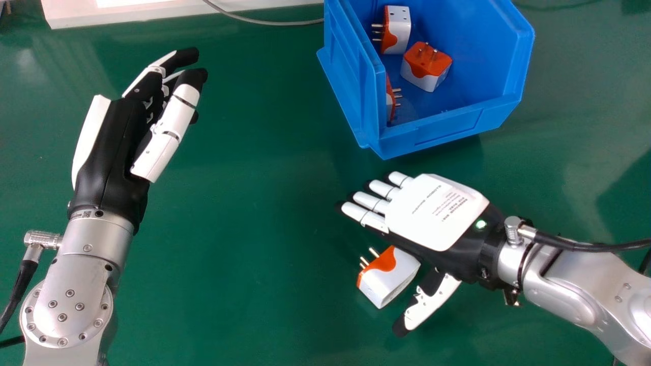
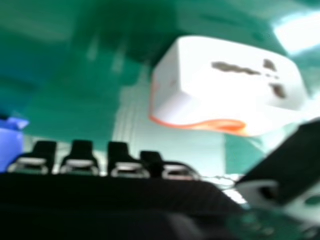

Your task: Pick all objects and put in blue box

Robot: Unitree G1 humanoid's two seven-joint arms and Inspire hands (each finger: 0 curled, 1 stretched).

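- Right, the blue box [image 1: 452,127] is our landmark, sitting on the green worktop [image 1: 244,254], and I can count three plug adapters inside it.
- One white-and-orange adapter [image 1: 399,30] is up near the box's left wall, prongs pointing at that wall.
- Next to it, farther right in the box, here's another adapter [image 1: 427,68], orange face up, prongs in the air.
- And the third adapter [image 1: 390,101] is tucked in by the left wall at the box's near end, partly hidden by that wall, prongs pointing right.
- Now, on the robot's side of the box and well apart from it, a loose adapter [image 1: 389,279] lies on the worktop, prongs pointing left and away from the robot.
- Look at the right hand [image 1: 432,211], just this side of the box! It's spread wide, fingers reaching out and thumb swung well away, the loose adapter between them and nothing gripped.
- The right hand view gives me that adapter's white face with its dark slots.
- Over to the left of the box, the left hand [image 1: 114,147] is above the worktop, fingers loosely bent, holding nothing.
- A grey cable [image 1: 254,21] runs up to the box's left side, beside a white panel [image 1: 152,15].
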